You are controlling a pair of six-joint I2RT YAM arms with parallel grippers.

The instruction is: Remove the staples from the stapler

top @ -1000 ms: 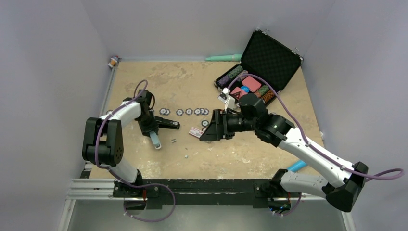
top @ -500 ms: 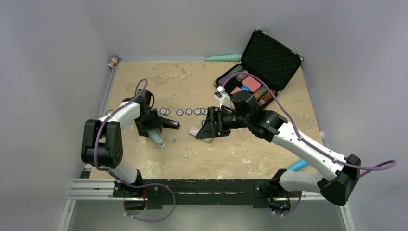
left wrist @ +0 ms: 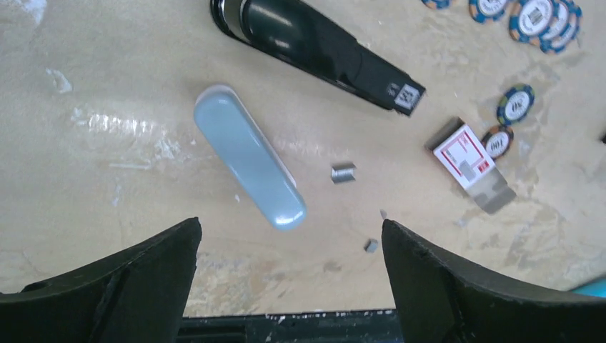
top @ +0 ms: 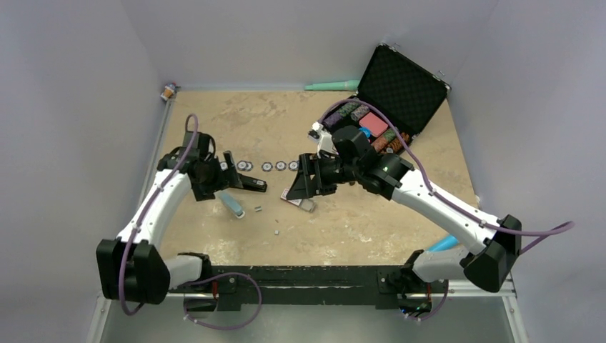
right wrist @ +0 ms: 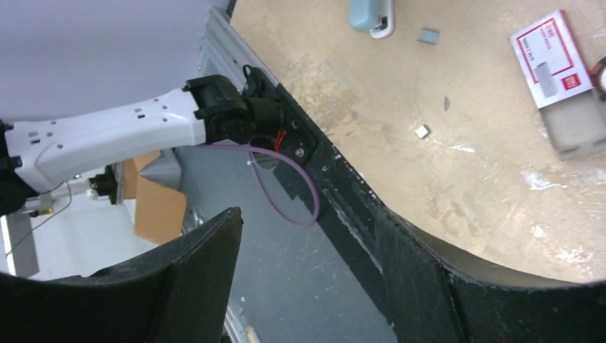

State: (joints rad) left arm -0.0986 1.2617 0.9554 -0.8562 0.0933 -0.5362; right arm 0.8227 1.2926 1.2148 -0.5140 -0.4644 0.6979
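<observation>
The black stapler point(left wrist: 321, 50) lies flat on the table, also seen from above point(top: 250, 184). A short grey strip of staples point(left wrist: 343, 173) rests just in front of it, with a smaller staple bit point(left wrist: 371, 246) nearer the table edge. My left gripper point(left wrist: 291, 223) hangs open above the table with nothing between its fingers, left of the stapler point(top: 223, 171). My right gripper point(top: 298, 189) hovers open and empty over the red-and-white box. In the right wrist view it point(right wrist: 314, 236) points past the table's near edge, and the staples point(right wrist: 429, 36) show at the top.
A light-blue rounded block point(left wrist: 246, 164) lies between the stapler and the near edge. A red-and-white box point(left wrist: 464, 153) with a grey tray sits to the right. Poker chips point(top: 280, 166) form a row behind. An open black case point(top: 389, 100) stands at the back right.
My left gripper opened, let go of the light-blue block, and pulled up and back; the block now lies on the table. The right arm barely moved, staying over the red-and-white box.
</observation>
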